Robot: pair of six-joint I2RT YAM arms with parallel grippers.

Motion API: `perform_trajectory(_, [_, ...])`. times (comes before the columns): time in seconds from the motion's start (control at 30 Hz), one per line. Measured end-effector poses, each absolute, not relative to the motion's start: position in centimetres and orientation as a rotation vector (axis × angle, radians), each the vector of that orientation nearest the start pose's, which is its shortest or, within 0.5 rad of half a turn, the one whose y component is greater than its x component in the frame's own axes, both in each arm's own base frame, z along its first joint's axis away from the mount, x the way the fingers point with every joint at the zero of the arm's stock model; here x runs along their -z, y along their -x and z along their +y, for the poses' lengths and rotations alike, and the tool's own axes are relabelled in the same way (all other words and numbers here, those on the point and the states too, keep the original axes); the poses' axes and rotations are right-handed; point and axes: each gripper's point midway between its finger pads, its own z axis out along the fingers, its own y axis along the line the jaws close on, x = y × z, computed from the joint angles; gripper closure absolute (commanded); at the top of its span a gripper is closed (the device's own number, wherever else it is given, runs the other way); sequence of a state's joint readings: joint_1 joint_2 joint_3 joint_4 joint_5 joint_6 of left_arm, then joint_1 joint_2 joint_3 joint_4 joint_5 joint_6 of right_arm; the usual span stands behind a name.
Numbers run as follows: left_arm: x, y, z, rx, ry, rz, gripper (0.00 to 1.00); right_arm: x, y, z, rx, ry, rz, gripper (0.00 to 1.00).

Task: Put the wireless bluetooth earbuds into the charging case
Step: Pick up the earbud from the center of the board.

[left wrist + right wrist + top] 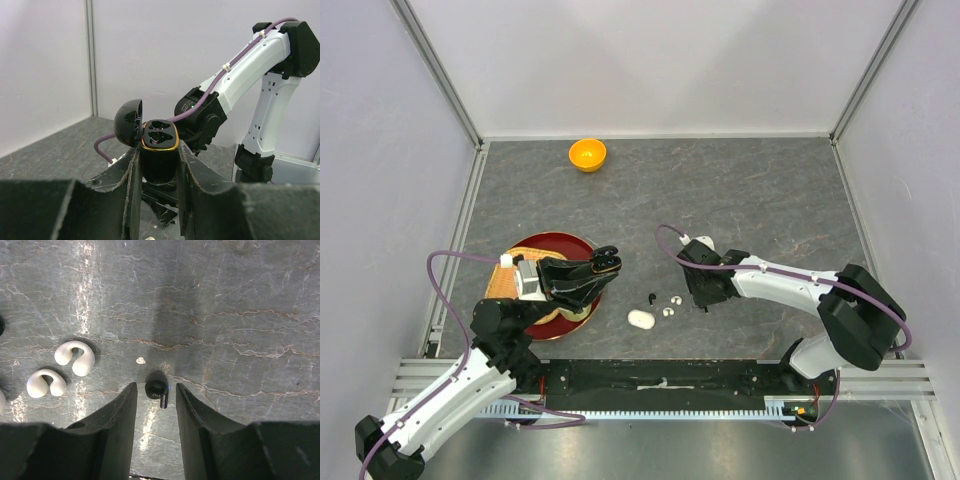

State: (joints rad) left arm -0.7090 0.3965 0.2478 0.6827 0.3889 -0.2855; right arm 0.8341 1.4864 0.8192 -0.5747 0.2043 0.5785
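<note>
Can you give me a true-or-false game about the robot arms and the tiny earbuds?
1. The left end effector holds a black charging case with its lid open. True.
2. A white earbud lies between the right end effector's fingers. False: it is a black earbud, and the fingers are not touching it.
3. Two white earbuds lie on the table. True.
4. The orange bowl sits on the red dish. False: it stands alone at the table's far edge.

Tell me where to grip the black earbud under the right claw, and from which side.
Pinch the black earbud by its round body, not the thin stem, from straight above: it lies flat on the table, and the right claw straddles it.
</note>
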Motion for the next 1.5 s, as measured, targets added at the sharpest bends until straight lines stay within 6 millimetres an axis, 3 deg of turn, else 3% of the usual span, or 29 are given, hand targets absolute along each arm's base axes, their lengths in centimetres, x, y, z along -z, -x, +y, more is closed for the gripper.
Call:
perform_trajectory(1.1, [-32.28, -14.11, -21.83, 1.081, -0.571, 0.985, 0.98, -1.41, -19.42, 19.53, -0.087, 0.278, 2.746, 0.68])
perform_trajectory(1.5, [-32.09, -14.25, -21.94, 1.081, -0.572, 0.994, 0.98, -1.32, -19.47, 19.44, -0.077, 0.164, 2.748, 0.72])
